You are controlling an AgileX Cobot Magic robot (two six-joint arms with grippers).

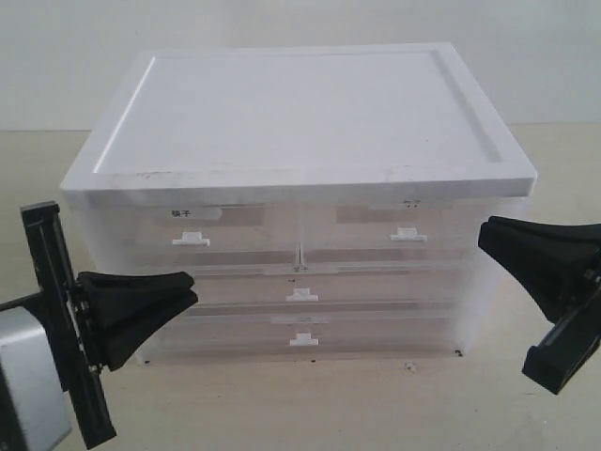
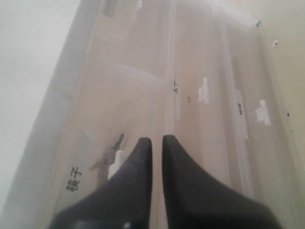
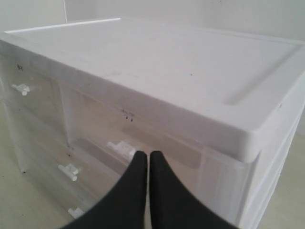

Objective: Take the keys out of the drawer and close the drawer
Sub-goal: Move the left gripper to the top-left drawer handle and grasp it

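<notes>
The counter [image 1: 282,404] was a plain beige surface before a pale wall [image 1: 300,23]. On it stood a translucent plastic drawer cabinet [image 1: 300,113] with a white lid. The drawer [image 1: 235,235], upper left, bore a white label [image 1: 183,213] with dark characters, and its front sat flush with its neighbour. The keys [image 2: 108,160] lay inside it, seen only dimly through the front beside the white tab handle [image 2: 116,167]. Two full-width drawers [image 1: 376,291] sat below. The left claw [image 1: 191,285] pointed at the cabinet front below that handle, fingers pressed together on nothing. The right claw [image 1: 485,235] hung off the cabinet's right corner, likewise narrow and empty.
</notes>
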